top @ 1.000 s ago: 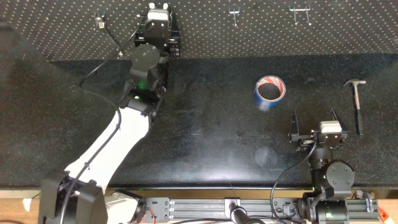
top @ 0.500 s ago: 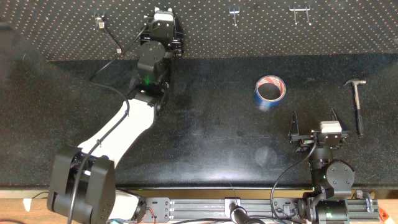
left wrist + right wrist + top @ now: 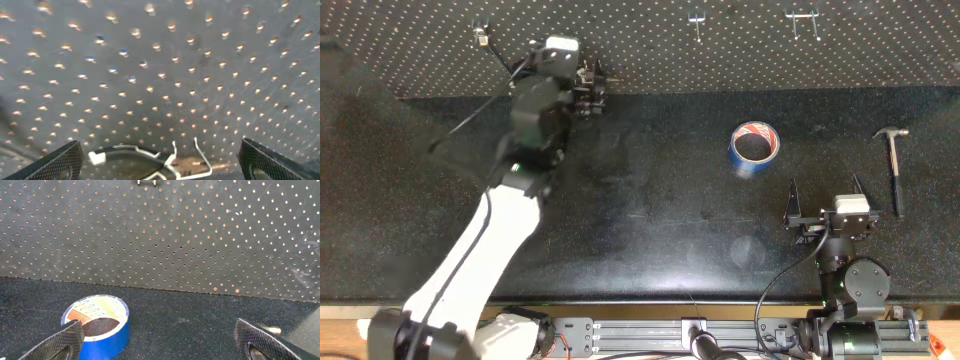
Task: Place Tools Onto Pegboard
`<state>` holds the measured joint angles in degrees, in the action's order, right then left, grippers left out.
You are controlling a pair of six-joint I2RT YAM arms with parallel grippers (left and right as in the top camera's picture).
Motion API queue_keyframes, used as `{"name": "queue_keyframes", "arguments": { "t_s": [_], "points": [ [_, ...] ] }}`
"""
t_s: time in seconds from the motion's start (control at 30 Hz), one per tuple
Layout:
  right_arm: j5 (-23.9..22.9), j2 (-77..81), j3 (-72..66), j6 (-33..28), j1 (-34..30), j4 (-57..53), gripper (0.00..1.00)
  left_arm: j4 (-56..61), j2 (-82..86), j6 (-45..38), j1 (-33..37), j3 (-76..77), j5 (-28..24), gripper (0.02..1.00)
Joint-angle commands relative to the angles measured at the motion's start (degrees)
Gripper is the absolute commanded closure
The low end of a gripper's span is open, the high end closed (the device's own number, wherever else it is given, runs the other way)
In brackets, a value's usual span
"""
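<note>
My left gripper is up against the lower part of the black pegboard, open, its fingers spread wide. Between them, in the left wrist view, a dark curved item with a light rim sits at a wire hook; I cannot tell what it is. A blue tape roll lies on the black mat, and it also appears as the tape roll just ahead of my right gripper. A hammer lies at the far right. My right gripper is open near its base.
Bare wire hooks hang on the pegboard at the upper middle and upper right. A hook also juts from the board above the tape. The black mat spreads between the arms.
The left arm's elbow has swung to the left and its wrist has turned, with the gripper staying by the pegboard's lower edge. The right arm, tape and hammer have not moved.
</note>
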<state>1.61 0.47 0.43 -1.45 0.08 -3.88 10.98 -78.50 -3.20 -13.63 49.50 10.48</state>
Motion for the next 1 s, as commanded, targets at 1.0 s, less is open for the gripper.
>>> {"name": "queue_keyframes", "arguments": {
  "t_s": [1.0],
  "points": [
    [0.1,-0.3,-0.2,-0.6,0.2,-0.2,0.025,-15.5,78.4,8.8,15.2,-49.2,-9.7,0.023]
  ]
}}
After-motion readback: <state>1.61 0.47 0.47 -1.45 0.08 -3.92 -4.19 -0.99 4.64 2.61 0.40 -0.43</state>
